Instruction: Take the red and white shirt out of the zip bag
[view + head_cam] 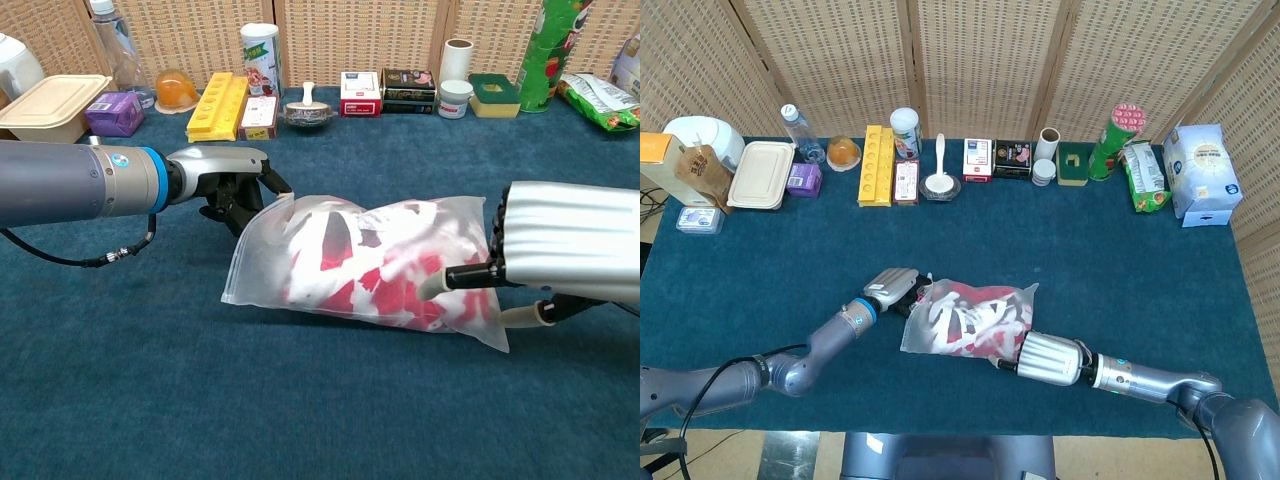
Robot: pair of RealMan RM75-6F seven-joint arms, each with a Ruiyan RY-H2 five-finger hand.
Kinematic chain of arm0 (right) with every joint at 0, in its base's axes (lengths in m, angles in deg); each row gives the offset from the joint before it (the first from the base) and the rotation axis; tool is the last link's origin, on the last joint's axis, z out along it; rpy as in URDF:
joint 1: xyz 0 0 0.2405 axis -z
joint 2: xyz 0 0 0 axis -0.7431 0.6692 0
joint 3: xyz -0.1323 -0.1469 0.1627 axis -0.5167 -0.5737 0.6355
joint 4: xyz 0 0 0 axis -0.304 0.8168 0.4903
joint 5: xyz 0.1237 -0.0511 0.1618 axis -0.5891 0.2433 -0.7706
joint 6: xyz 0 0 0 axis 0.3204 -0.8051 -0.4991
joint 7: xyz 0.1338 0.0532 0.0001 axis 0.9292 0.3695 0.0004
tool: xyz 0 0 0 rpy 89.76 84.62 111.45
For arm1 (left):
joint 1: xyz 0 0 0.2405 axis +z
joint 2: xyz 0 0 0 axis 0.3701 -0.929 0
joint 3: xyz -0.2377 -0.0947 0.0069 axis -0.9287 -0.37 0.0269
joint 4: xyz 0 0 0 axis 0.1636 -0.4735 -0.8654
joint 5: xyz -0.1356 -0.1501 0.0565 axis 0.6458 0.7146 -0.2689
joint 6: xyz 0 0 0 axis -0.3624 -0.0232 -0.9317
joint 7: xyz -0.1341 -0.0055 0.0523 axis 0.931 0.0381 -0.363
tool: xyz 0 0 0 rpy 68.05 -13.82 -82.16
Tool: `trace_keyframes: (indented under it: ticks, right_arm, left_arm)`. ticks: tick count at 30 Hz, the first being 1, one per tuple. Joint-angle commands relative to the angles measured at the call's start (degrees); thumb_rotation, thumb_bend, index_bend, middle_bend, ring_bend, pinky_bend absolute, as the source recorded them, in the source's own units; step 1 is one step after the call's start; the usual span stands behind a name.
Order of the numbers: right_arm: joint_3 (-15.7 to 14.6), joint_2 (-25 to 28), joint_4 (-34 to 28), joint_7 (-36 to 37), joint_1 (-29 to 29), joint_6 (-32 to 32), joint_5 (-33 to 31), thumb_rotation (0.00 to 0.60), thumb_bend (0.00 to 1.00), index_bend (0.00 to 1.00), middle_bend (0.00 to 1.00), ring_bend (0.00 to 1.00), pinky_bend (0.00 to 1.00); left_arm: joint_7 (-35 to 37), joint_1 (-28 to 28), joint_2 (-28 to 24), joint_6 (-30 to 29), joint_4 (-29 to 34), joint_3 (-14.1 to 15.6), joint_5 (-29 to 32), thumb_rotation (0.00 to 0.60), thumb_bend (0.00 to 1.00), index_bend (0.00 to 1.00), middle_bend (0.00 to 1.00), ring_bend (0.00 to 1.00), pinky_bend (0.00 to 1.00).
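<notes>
Clearly both hands are working the bag (370,265) from opposite ends, and that looks deliberate. It lies on its side near the front middle of the desk (1120,260), with the shirt (385,275) bunched inside, red and white showing through the clear plastic.

At the left end, the left hand (228,185) has its fingers (262,180) curled onto the bag's upper corner, where the mouth seems to be; the edge there is lifted a little off the desk. That grip probably serves to keep the opening raised and steady. Whether the zip is already parted I cannot tell.

At the right end, the right hand (560,255) meets the closed end of the bag. One finger (455,277) lies over the plastic and another (520,316) sits low by the corner, so it appears to be about to pinch that end, likely to anchor the bag while the shirt is worked toward the mouth.

No part of the shirt is outside yet, so removal has not begun. Boxes, cans and bottles line the far edge, well apart from the work.
</notes>
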Motion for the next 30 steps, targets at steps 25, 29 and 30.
trace_keyframes:
  ticks: [25,29,30]
  right_arm:
    - [-1.29,-2.45,2.22,0.71,-1.49,1.10,-2.19,0.600,0.39,0.35,0.94,1.00,1.00]
    - [-1.71,-2.49,2.06,1.28,-1.36,1.75,-2.66,0.600,0.45,0.41,0.94,1.00,1.00]
    - [-1.83,-2.49,2.00,1.34,-1.31,1.98,-2.77,0.600,0.47,0.42,0.94,1.00,1.00]
  left_arm:
    - [-0.13,-1.13,-1.43,0.95,2.94,0.02,5.30,0.600,0.49,0.78,1.00,0.97,0.92]
    - [-0.08,-1.27,-1.49,1.11,3.03,0.18,5.78,0.600,0.49,0.78,1.00,0.97,0.92]
    - [-0.05,-1.31,-1.48,1.19,3.00,0.24,5.88,0.600,0.49,0.78,1.00,0.97,0.92]
